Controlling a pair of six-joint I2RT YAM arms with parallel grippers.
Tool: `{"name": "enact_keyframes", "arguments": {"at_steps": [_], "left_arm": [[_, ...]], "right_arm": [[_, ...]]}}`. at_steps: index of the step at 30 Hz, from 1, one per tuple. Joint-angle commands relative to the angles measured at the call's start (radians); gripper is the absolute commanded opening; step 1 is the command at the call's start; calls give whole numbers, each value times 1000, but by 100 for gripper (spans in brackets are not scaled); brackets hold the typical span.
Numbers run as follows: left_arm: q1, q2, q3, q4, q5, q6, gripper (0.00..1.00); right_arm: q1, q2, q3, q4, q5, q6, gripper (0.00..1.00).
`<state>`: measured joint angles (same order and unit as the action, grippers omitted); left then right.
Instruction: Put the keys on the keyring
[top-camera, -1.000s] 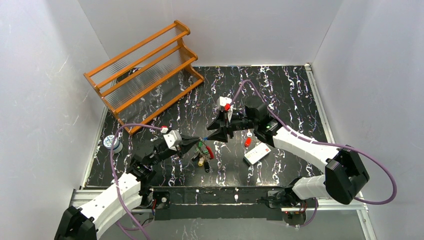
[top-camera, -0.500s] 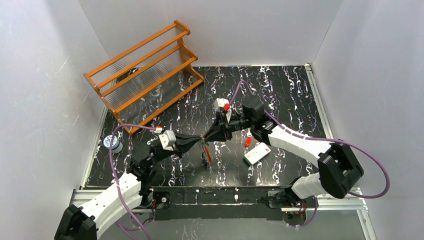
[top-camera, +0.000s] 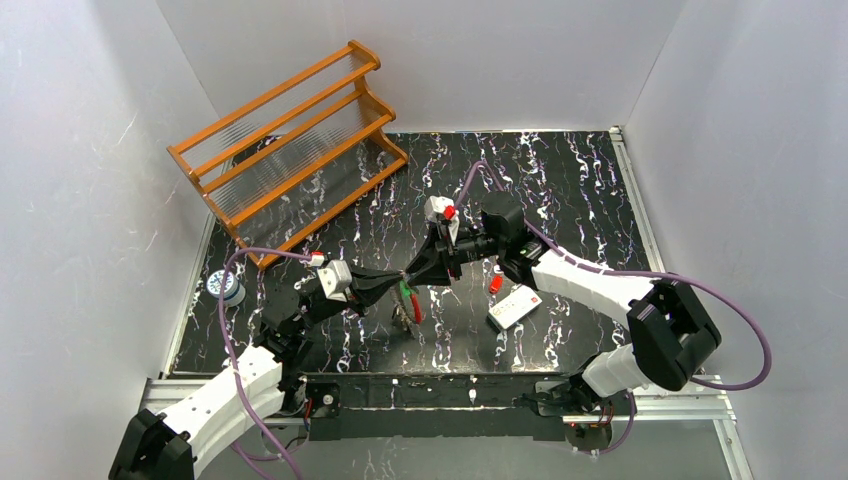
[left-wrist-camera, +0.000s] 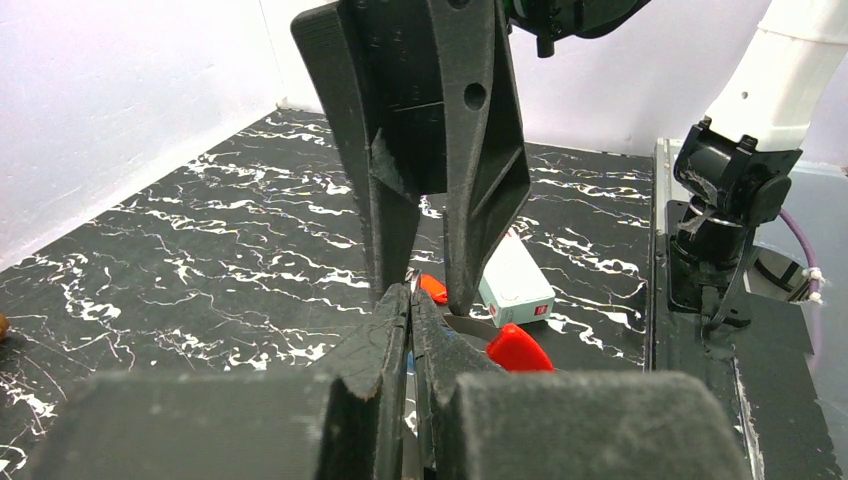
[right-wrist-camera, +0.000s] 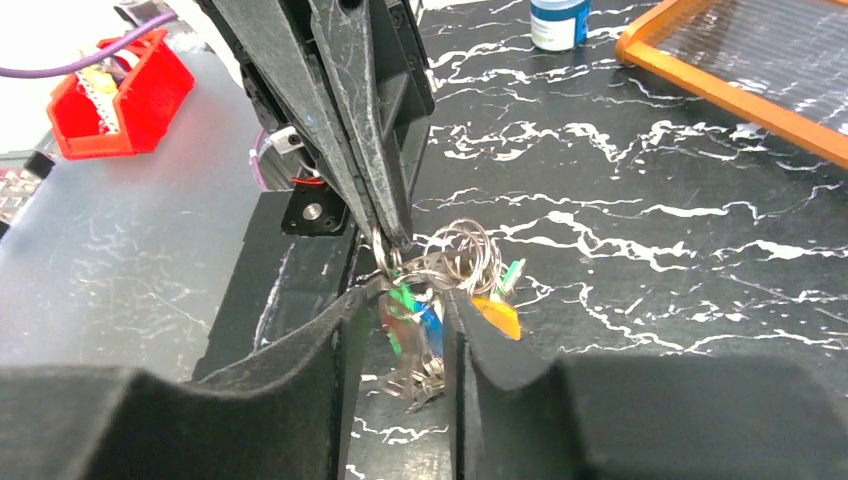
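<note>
Keyring hangs above the bench, pinched in the clenched left pincer. Keys with green, blue and orange heads dangle from it between the half-closed fingers of the right pincer; whether it grips them cannot be told. One red key lies on the bench beside a white box.

White walls on three sides, black white-veined tabletop, orange wooden rack at back left
</note>
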<state>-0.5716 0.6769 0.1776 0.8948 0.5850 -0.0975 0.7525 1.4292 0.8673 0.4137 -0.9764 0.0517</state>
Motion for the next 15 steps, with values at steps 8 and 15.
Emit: {"name": "enact_keyframes", "arguments": {"at_steps": [8,15], "left_arm": [[-4,-11,4,30,-50,51,0],[-4,88,66,13,-100,122,0]], "right_arm": [[-2,-153,-88,-13,253,-87,71],[-2,-224,-170,48,337,-67,86]]}}
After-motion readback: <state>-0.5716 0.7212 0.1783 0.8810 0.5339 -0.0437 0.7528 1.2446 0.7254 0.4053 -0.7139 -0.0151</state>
